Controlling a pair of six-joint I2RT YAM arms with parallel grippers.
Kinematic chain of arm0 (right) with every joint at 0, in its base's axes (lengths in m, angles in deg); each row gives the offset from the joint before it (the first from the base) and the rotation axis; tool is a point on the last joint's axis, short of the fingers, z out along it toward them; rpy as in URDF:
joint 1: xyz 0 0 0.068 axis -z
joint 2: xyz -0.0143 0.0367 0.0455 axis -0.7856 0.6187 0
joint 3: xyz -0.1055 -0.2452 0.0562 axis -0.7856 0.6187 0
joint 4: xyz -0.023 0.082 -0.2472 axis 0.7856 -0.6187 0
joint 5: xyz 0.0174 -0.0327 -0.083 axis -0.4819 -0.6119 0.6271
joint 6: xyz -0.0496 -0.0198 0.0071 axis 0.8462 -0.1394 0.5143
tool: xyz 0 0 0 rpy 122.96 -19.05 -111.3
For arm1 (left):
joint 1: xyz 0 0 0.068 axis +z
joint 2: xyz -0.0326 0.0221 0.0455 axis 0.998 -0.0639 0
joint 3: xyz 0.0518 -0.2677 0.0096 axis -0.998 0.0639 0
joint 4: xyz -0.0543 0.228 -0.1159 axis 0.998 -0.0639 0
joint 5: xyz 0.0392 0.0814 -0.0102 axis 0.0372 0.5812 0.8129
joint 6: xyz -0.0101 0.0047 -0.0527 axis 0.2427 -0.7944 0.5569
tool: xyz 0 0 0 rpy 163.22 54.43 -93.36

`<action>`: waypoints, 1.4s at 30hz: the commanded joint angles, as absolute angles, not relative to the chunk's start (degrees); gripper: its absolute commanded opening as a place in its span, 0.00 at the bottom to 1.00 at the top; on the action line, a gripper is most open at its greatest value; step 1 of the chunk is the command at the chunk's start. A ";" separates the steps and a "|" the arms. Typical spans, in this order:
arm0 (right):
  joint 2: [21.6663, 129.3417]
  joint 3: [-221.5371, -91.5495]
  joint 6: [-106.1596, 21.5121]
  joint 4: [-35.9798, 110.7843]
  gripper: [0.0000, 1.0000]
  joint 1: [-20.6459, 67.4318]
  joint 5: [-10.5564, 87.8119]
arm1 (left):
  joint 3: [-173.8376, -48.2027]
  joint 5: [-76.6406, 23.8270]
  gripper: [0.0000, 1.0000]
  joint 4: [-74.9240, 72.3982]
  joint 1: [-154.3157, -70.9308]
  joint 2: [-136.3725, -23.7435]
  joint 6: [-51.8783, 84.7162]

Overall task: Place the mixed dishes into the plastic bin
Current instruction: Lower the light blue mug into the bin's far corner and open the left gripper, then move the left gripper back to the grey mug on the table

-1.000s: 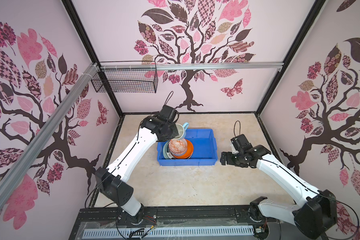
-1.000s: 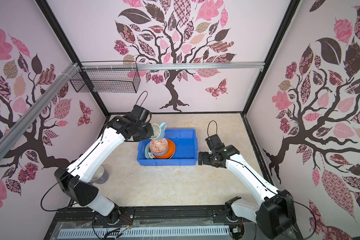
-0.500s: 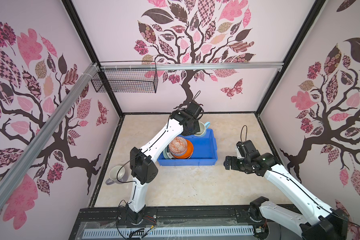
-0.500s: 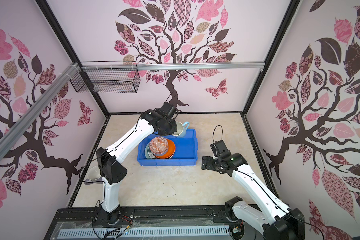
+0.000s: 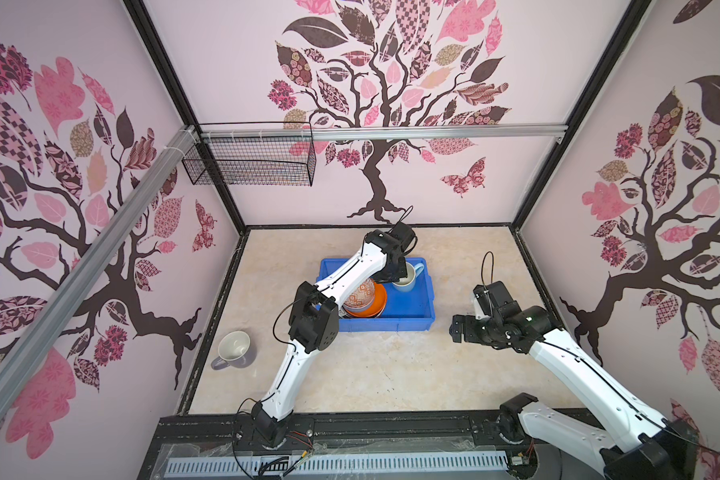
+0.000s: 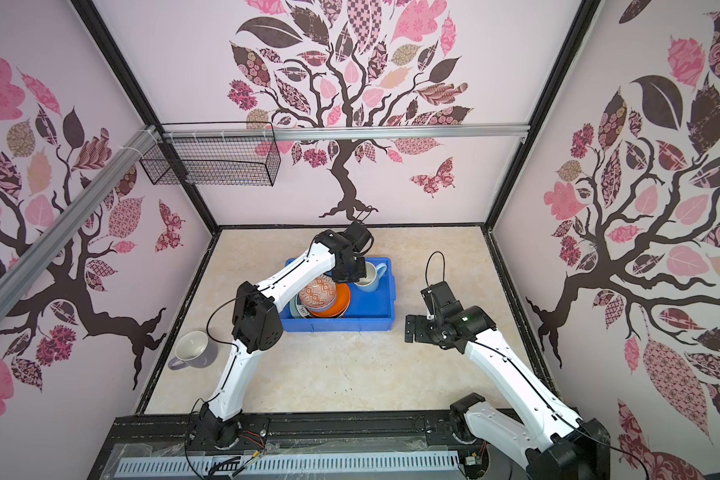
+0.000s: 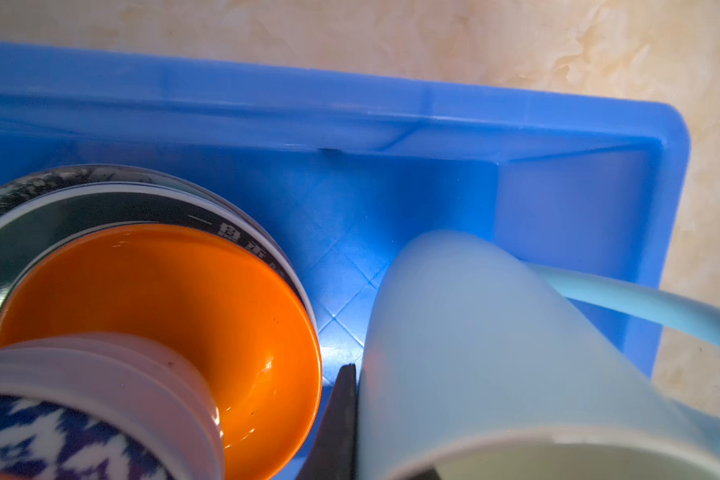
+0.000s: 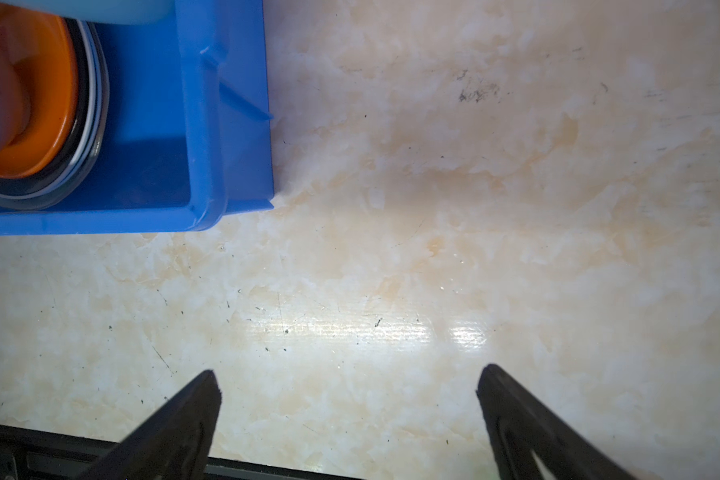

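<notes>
– Two mugs on the list. Locations?
– Item one, pale blue mug (image 5: pixel 406 277): inside the blue plastic bin (image 5: pixel 391 323), right half, upright, just beside the dish stack. Held by the left gripper (image 5: pixel 394 272), which is clamped on the rim wall with its fingers nearly together; one finger (image 7: pixel 338 419) shows outside the mug. Item two, lavender mug (image 5: pixel 233 350): on the tabletop (image 5: pixel 391 374) by the left wall, well apart from the bin, upright, untouched.
– Step in hand?
– Setting down item one. Whether its base touches the bin floor I cannot tell; the wrist view is too close. Next move, in my judgement: lower until seated, part the fingers, lift straight up clear of the rim. Item two comes after.
– And the right gripper (image 8: pixel 349 374)?
– Fingers wide apart, holding nothing, above bare tabletop just beside the bin's right end.
– Stack contents?
– Top: orange-patterned bowl (image 5: pixel 360 292). Under it: lavender bowl (image 7: pixel 100 374). Below: orange-faced plate (image 7: pixel 163 291), then further plate rims, with the pale green plate (image 6: pixel 298 308) lowest.
– Obstructions?
– The stack's edge is close to the mug's side. The mug handle (image 7: pixel 641 303) points toward the bin's end wall, so pulling away sideways risks a knock. The left arm (image 5: pixel 350 274) lies across the stack. Also noted: black wire mesh basket (image 5: pixel 250 162), hung on the wall rail; not the destination, and out of the way.
</notes>
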State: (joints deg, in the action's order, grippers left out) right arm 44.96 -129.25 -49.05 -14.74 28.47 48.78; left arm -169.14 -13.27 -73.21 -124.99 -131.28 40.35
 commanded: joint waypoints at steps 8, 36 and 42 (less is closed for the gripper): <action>44.48 -131.93 -48.57 -17.37 0.99 28.66 51.05 | -173.14 -15.22 0.11 -71.07 -122.85 -133.40 39.60; 44.72 -132.48 -50.03 -18.04 0.99 28.73 53.54 | -180.70 -20.99 0.60 -71.00 -120.64 -134.72 38.10; 45.85 -133.72 -48.59 -17.27 0.99 28.75 54.24 | -175.64 -20.04 0.81 -70.45 -120.06 -126.68 37.26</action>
State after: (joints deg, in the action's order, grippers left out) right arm 45.07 -130.60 -49.86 -16.99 28.47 53.02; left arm -177.69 -20.76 -71.06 -120.46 -134.12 38.29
